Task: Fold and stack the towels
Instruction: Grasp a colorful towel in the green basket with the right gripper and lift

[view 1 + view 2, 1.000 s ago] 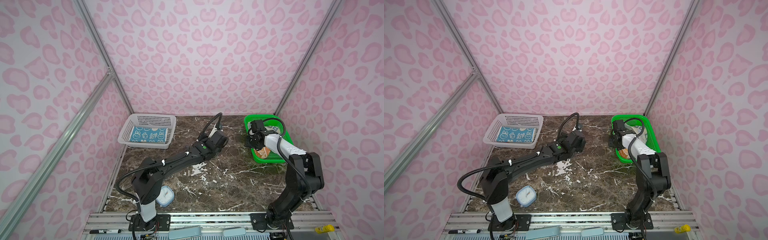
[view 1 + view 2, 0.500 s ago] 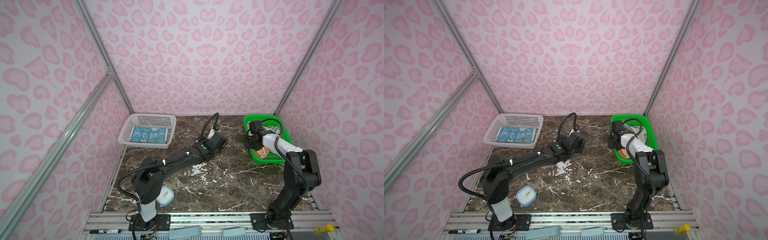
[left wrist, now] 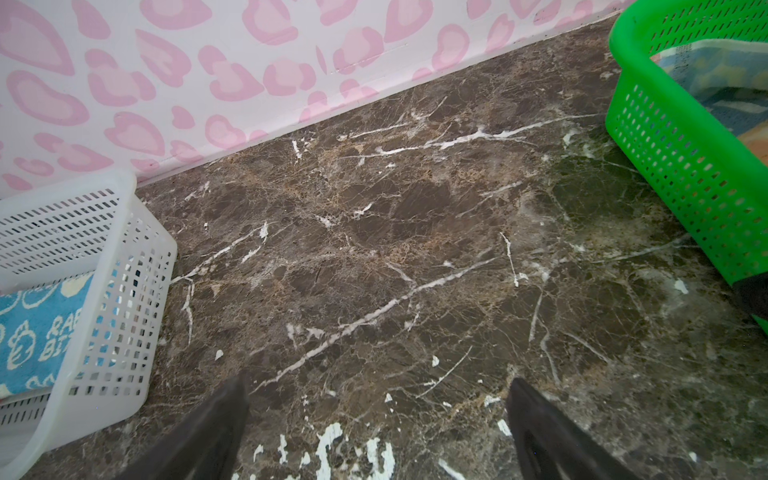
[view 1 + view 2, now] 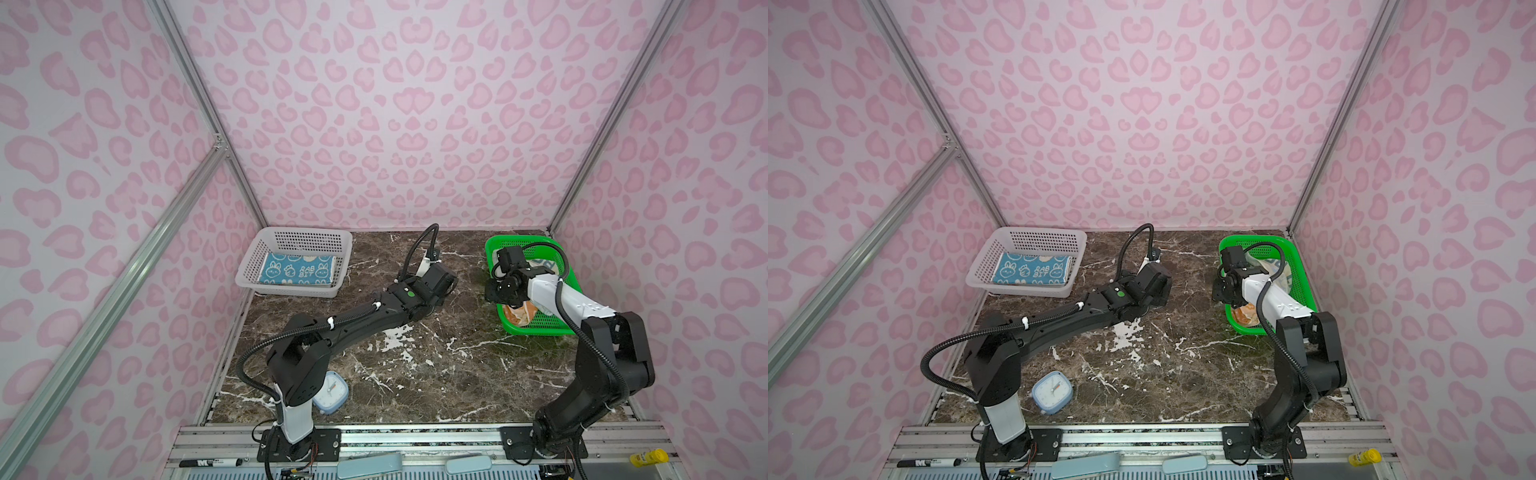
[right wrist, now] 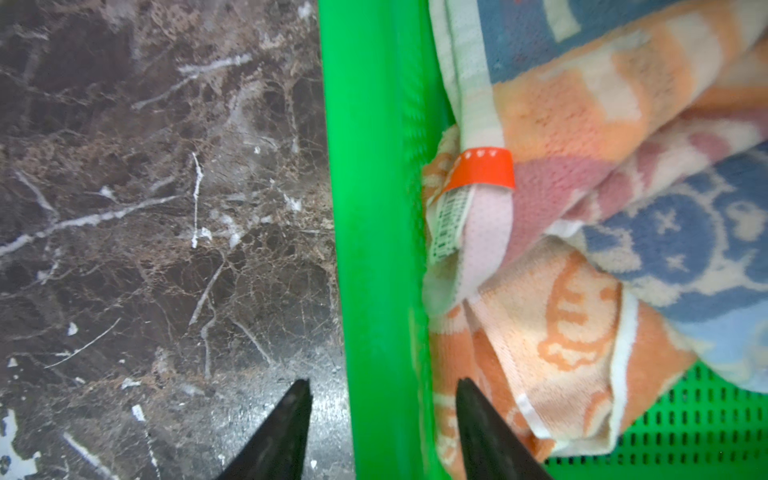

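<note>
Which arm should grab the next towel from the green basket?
Right. The right claw hangs open astride the green basket wall, one finger over the orange towel. The left claw is open over bare table.

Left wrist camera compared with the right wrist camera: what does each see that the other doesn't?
Only the left wrist view shows the white basket holding the blue towel, and the pink wall. Only the right wrist view shows the red tag and the orange towel with its print. Both show the green basket with the multicoloured towel in it, the marble table, and an open claw: left claw, right claw.
</note>
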You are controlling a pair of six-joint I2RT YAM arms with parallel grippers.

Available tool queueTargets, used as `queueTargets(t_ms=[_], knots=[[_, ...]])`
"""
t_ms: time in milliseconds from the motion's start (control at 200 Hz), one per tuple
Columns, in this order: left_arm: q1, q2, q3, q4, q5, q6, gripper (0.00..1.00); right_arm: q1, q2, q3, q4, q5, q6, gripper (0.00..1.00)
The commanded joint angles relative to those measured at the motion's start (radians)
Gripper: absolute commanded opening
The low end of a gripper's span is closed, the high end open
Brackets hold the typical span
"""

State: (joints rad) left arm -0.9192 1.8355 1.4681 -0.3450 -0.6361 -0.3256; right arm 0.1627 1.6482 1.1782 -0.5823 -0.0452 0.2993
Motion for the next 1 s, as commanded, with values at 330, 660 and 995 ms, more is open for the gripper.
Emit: queueTargets(t_ms=[330, 660, 995], knots=[[-0.001, 0.023, 0.028, 0.016, -0.014, 0.026, 0.98, -0.242, 0.038, 0.210, 0.005, 0.023, 0.115, 0.97], [-0.001, 0.119, 0.132, 0.031, 0.021, 0.065, 0.98, -0.355, 0.273, 0.379, -0.039, 0.035, 0.109, 0.88], [-0.002, 0.153, 0.171, 0.029, 0.023, 0.086, 0.98, -0.351, 0.311, 0.382, -0.015, 0.075, 0.106, 0.28]])
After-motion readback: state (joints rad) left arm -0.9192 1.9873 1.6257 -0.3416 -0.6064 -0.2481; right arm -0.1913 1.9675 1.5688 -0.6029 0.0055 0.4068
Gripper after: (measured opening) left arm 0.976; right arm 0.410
